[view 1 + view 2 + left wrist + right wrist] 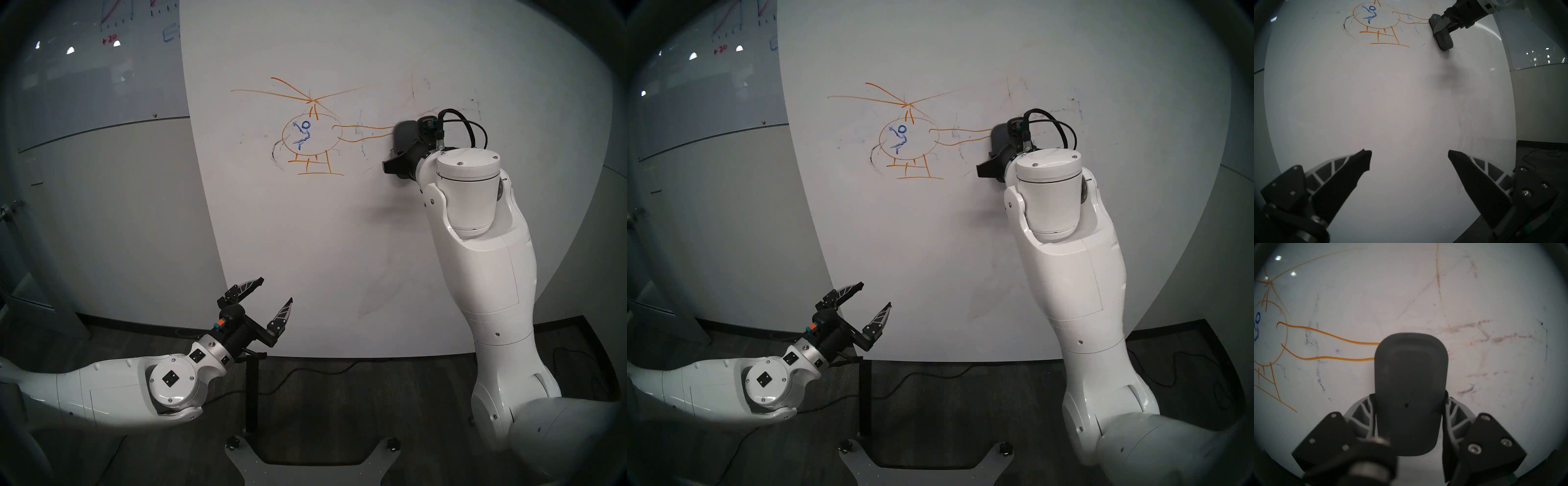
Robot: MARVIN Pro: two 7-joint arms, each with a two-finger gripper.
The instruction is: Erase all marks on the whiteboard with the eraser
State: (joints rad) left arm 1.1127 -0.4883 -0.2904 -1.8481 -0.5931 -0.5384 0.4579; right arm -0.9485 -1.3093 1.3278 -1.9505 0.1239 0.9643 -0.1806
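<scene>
The right arm (481, 264) is raised toward twelve o'clock, its gripper (1409, 405) clamped shut and pointed level. The left arm (101, 390) is held low at seven o'clock, its gripper (276, 292) spread wide, empty.

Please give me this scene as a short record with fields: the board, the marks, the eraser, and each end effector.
board: large white whiteboard, standing upright
marks: orange helicopter and blue stick figure intact; black scribble at its left; faint reddish smudges to the right of the eraser
eraser: dark grey eraser, at the end of the helicopter's tail lines, against the board
right end effector: shut on the eraser
left end effector: open, empty, low in front of the board
</scene>
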